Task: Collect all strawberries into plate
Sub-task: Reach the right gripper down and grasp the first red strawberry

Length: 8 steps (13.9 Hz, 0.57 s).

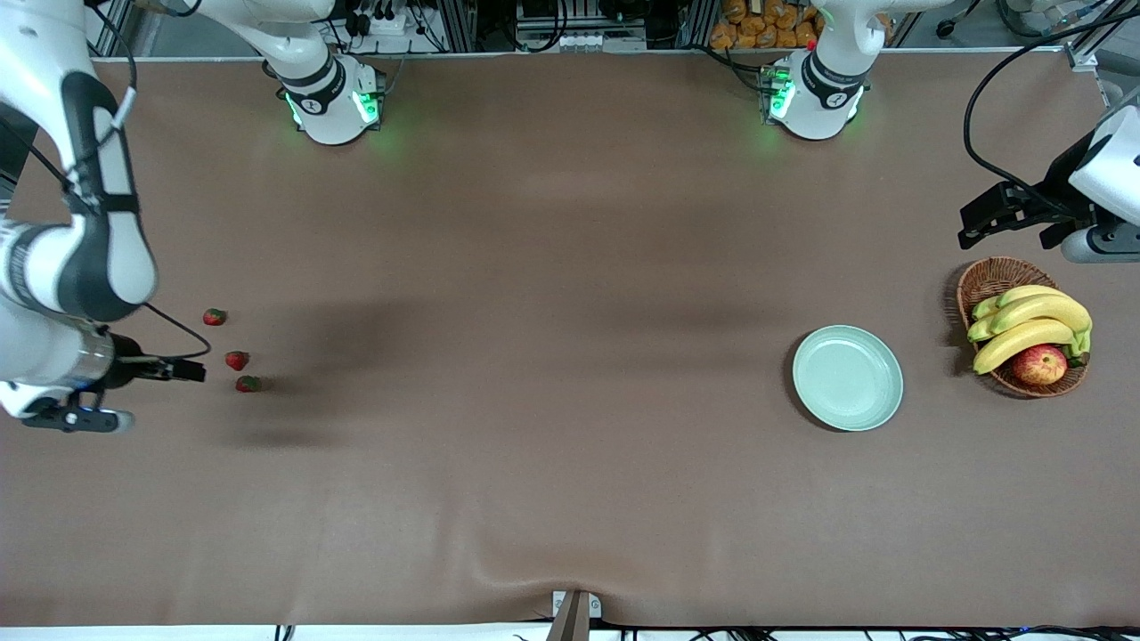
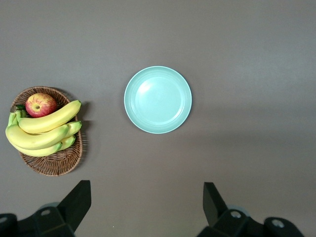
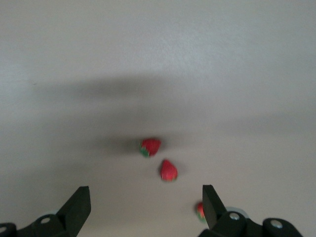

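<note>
High front camera; wrist cameras look down

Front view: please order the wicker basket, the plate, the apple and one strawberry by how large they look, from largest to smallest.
1. Wicker basket, though the plate looks nearly as wide.
2. Plate.
3. Apple, in the basket.
4. Strawberry, clearly the smallest; all three berries look alike in size.
</note>
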Motion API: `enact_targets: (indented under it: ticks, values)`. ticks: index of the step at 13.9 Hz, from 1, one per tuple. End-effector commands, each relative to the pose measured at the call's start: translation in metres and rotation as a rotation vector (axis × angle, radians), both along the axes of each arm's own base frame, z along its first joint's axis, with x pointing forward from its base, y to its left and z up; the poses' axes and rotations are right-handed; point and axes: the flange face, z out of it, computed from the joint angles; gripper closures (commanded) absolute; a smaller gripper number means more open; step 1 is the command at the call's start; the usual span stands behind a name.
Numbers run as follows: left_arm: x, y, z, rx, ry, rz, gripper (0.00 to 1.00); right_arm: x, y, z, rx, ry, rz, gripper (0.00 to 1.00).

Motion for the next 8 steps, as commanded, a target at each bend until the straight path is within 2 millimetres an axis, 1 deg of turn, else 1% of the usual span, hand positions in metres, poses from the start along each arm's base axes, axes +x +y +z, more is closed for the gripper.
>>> enact_targets:
  ticks: [1, 3, 6, 8]
  values:
    - [-0.002, 0.000, 0.003, 0.002, 0.004, -0.007, 0.00, -0.017, -0.002, -0.040, -0.006, -0.034, 0.044, 0.00]
    - [-0.001, 0.001, 0.002, 0.002, 0.004, -0.003, 0.00, -0.017, -0.001, -0.069, -0.010, -0.046, 0.053, 0.00]
    - [-0.002, 0.002, 0.001, 0.002, 0.007, -0.003, 0.00, -0.014, -0.002, -0.096, -0.013, -0.056, 0.091, 0.00]
    - [-0.001, 0.007, 0.002, 0.002, 0.005, 0.004, 0.00, -0.016, -0.001, -0.109, -0.009, -0.038, 0.100, 0.00]
